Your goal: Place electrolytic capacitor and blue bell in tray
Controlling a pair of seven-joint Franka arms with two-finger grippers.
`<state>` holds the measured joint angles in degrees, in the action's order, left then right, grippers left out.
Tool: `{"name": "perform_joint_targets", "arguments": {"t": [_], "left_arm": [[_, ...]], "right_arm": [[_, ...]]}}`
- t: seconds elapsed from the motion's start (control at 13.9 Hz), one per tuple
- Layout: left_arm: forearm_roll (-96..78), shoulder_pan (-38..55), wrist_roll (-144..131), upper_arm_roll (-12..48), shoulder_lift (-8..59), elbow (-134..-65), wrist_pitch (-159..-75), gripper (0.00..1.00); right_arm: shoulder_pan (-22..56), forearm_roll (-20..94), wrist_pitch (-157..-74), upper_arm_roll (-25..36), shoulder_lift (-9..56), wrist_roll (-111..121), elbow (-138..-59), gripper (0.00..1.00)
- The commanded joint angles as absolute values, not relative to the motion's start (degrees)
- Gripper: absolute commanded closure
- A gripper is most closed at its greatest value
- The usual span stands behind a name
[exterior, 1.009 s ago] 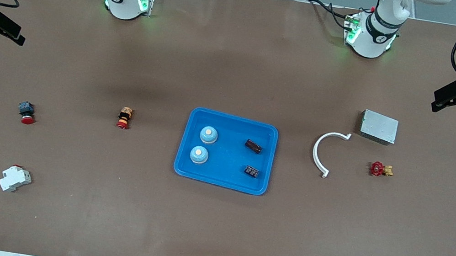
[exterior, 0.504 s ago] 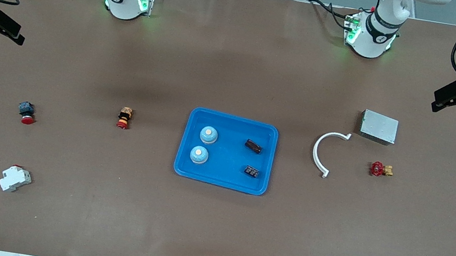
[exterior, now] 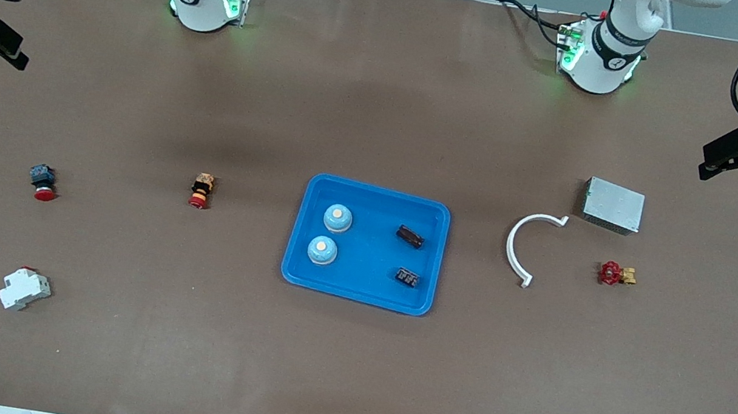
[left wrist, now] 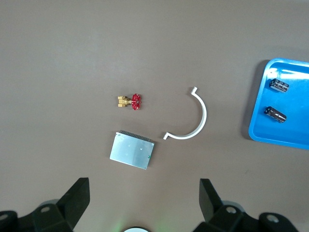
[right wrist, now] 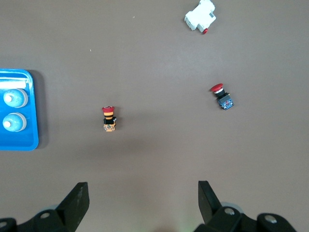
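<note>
The blue tray (exterior: 372, 189) lies mid-table. In it are two blue bells (exterior: 337, 217) (exterior: 322, 250) and two dark electrolytic capacitors (exterior: 410, 236) (exterior: 407, 277). The left wrist view shows the tray (left wrist: 295, 126) with both capacitors (left wrist: 279, 85) (left wrist: 275, 113). The right wrist view shows the tray (right wrist: 28, 141) with both bells (right wrist: 14, 98) (right wrist: 13, 122). My left gripper (exterior: 706, 162) (left wrist: 144, 183) is open and empty, high over the left arm's end of the table. My right gripper (exterior: 20, 53) (right wrist: 142, 184) is open and empty, high over the right arm's end.
Toward the left arm's end lie a white curved clip (exterior: 517, 251), a grey metal box (exterior: 613, 205) and a red-handled valve (exterior: 615, 273). Toward the right arm's end lie two red-capped push buttons (exterior: 201, 190) (exterior: 43, 181) and a white breaker (exterior: 24, 289).
My right gripper has drawn a little farther out toward its end of the table. The left gripper and all the parts have stayed put.
</note>
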<state>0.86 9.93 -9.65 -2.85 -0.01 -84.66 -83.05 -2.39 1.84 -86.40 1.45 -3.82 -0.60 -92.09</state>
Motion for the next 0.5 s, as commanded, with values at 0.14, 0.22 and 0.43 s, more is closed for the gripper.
{"name": "perform_joint_targets", "arguments": {"t": [0.14, 0.22, 0.43], "left_arm": [[1.3, 9.8, -8.3, -1.5, -0.9, -84.6, -82.3, 0.00], [1.5, 9.8, -8.4, -1.6, -0.9, -84.5, -82.3, 0.00], [1.7, 9.4, -8.6, -1.8, -0.9, -83.9, -82.3, 0.00]], "right_arm": [[-2.6, 1.1, -85.4, 1.3, -3.2, -0.4, -90.0, 0.00], [-2.6, 1.0, -85.4, 1.3, -3.3, -0.5, -89.9, 0.00], [-2.9, 1.1, -85.4, 1.4, -3.3, -0.7, -89.2, 0.00]]}}
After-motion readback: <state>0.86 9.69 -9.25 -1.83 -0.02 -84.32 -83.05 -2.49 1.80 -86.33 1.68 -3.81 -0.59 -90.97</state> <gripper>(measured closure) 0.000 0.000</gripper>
